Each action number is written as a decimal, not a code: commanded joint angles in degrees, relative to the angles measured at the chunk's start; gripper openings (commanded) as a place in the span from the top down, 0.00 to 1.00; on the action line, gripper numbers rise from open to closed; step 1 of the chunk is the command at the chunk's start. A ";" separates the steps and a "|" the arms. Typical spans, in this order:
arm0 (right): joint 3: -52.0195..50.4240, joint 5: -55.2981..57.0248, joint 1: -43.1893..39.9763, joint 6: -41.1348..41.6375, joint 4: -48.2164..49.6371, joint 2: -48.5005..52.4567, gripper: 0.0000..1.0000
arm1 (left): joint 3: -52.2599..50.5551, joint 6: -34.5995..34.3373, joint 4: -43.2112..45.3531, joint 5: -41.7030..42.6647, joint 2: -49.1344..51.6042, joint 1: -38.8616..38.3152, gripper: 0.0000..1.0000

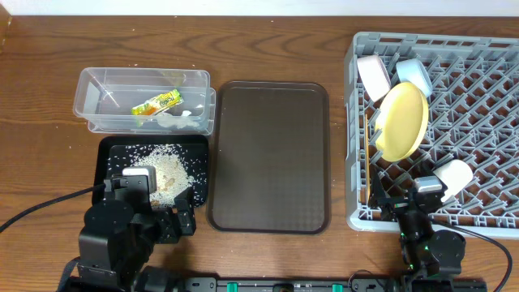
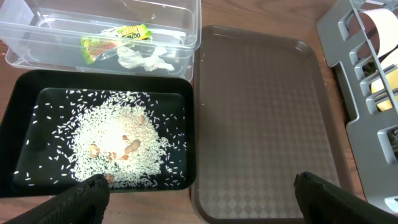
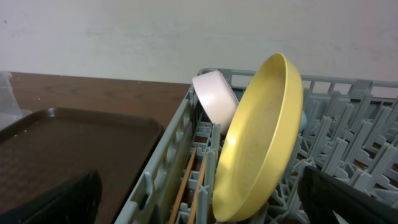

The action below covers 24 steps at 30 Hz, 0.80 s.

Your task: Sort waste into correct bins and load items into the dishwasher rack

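Note:
The grey dishwasher rack (image 1: 486, 105) holds the yellow plate (image 1: 403, 122) on edge, a white bowl (image 1: 374, 75), a light blue bowl (image 1: 413, 75), a pale cup (image 1: 452, 178) and chopsticks (image 3: 185, 186). In the clear tub (image 1: 89, 85) lie the snack wrapper (image 1: 156, 102) and tissue (image 1: 174, 118). Rice scraps (image 1: 166, 166) cover the black tray (image 1: 105, 158). My left gripper (image 1: 180, 217) hangs open and empty over that tray's front edge (image 2: 199, 199). At the rack's front left corner my right gripper (image 1: 403, 209) is open and empty, facing the plate (image 3: 199, 199).
A large dark brown serving tray (image 1: 272, 154) lies between the black tray and the rack, nothing on it. The wooden table runs left of the tub and along the front. A pale wall stands behind the rack in the right wrist view.

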 commanded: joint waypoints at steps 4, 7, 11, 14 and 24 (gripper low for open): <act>-0.17 0.61 0.55 -0.68 -0.15 -0.39 0.01 | -0.37 0.57 0.07 -0.28 -0.09 -0.07 0.02; -0.17 0.61 0.55 -0.68 -0.15 -0.39 0.01 | -0.37 0.57 0.07 -0.28 -0.09 -0.07 0.02; -0.17 0.61 0.55 -0.68 -0.15 -0.39 0.01 | -0.90 1.22 -0.26 -1.60 -0.39 0.79 0.02; -0.17 0.61 0.55 -0.68 -0.15 -0.39 0.01 | -2.95 1.25 0.94 -1.57 -1.77 3.32 0.02; -0.17 0.61 0.55 -0.68 -0.15 -0.39 0.01 | -24.74 1.22 22.23 -1.55 -15.52 6.12 0.02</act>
